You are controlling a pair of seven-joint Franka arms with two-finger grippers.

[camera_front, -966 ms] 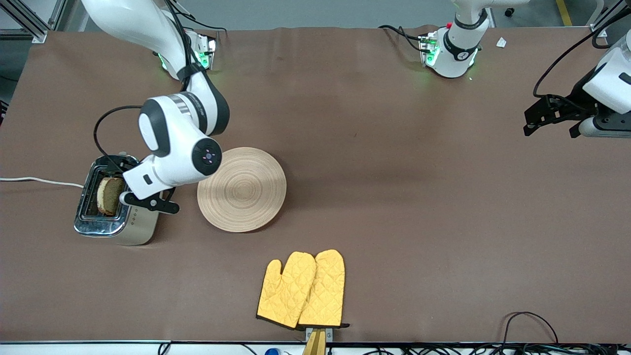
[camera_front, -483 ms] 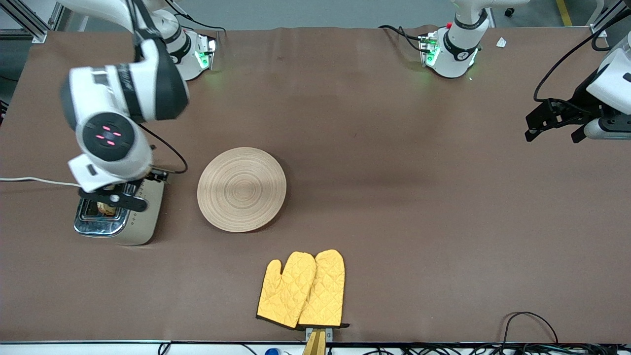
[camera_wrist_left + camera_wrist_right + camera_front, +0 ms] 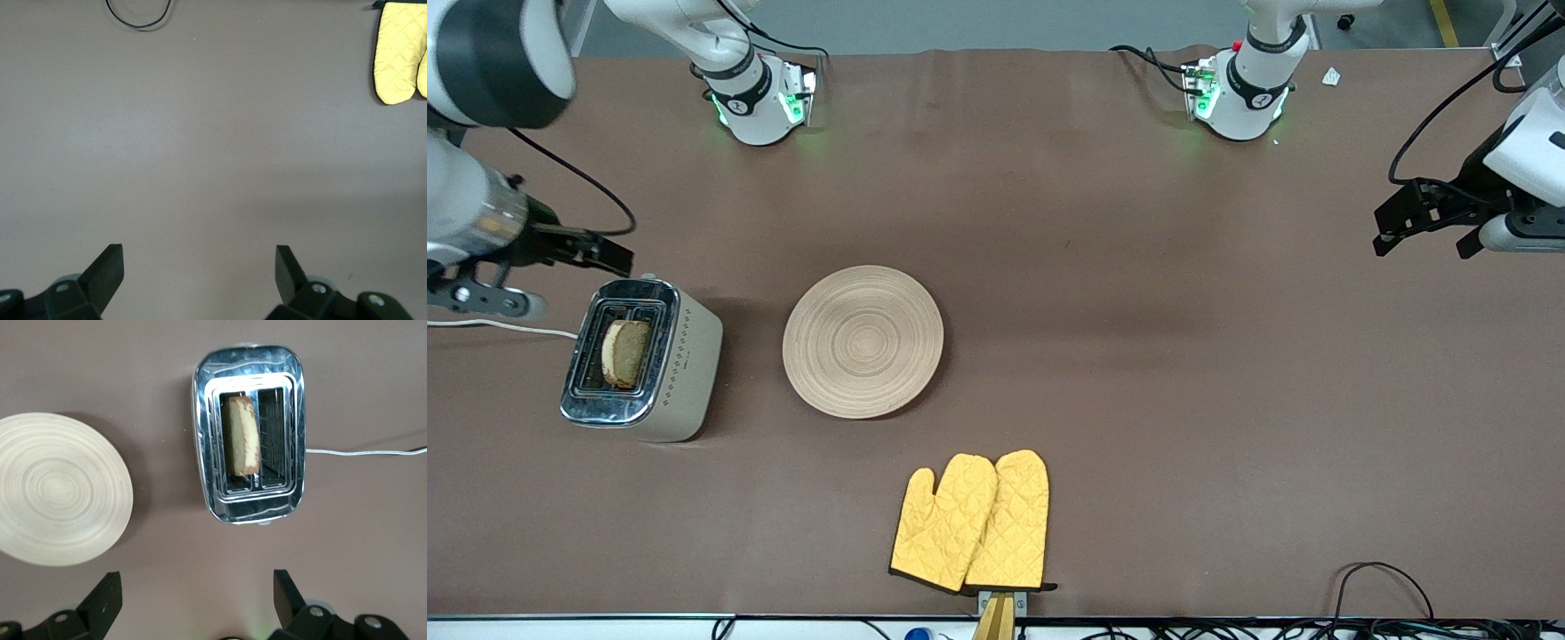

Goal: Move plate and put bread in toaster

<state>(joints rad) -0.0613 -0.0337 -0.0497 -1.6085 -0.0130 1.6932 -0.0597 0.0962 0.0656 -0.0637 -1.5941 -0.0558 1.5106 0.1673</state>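
The toaster [image 3: 685,373] stands near the right arm's end of the table. The bread [image 3: 624,353] stands upright in one of its slots, its top edge showing. Beside the toaster, toward the table's middle, lies the round wooden plate [image 3: 863,341] with nothing on it. My right gripper [image 3: 560,280] hangs open and holds nothing, over the table next to the toaster. Its wrist view looks down past the open right gripper [image 3: 197,583] onto the toaster [image 3: 298,420], the bread [image 3: 241,435] and the plate [image 3: 57,487]. My left gripper [image 3: 1421,242] waits open over the left arm's end; the left gripper [image 3: 199,257] has only bare table under it.
A pair of yellow oven mitts [image 3: 971,520] lies near the front edge; the mitts [image 3: 400,53] also show in the left wrist view. The toaster's white cord [image 3: 489,324] runs off the table's end. A black cable [image 3: 1383,578] loops at the front corner.
My right arm has lifted off the toaster and swung away toward the table's end, uncovering the bread that stays in the slot. The left arm has barely moved.
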